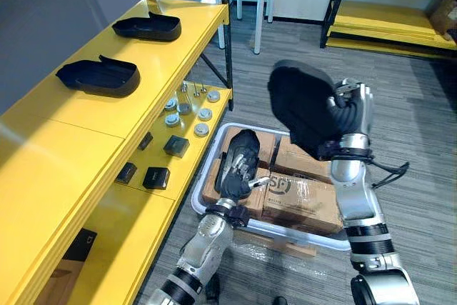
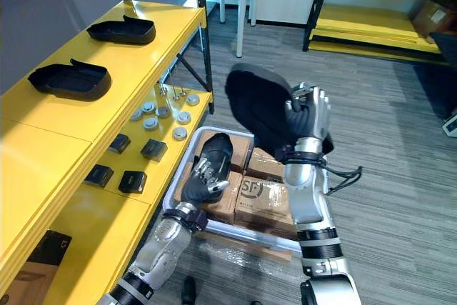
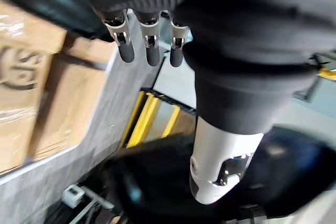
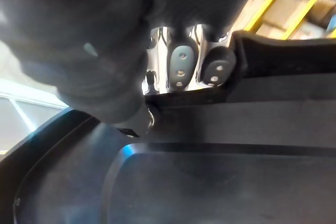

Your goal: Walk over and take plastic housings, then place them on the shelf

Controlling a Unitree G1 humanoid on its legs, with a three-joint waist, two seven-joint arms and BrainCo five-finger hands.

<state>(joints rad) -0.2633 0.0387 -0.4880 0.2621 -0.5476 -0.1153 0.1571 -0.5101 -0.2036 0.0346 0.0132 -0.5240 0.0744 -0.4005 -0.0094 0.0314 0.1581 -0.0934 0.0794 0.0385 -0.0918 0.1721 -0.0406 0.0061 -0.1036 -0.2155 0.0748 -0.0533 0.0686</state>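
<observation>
My right hand (image 1: 350, 116) is raised at chest height and shut on a black plastic housing (image 1: 300, 105), which tilts up and to the left of the hand. In the right wrist view its fingertips (image 4: 181, 66) clamp the rim of the housing (image 4: 220, 171). Two more black housings lie on the top of the yellow shelf (image 1: 107, 112), one nearer (image 1: 100, 76) and one farther (image 1: 148, 28). My left hand (image 1: 239, 166) hangs over the cardboard boxes with relaxed fingers (image 3: 149, 40) and holds nothing.
A white tray (image 1: 207, 169) with several cardboard boxes (image 1: 300, 194) sits on the grey floor beside the shelf. The lower yellow shelf level carries small black blocks (image 1: 156, 177) and round silver parts (image 1: 201, 129). Another yellow rack (image 1: 385, 5) stands at the back right.
</observation>
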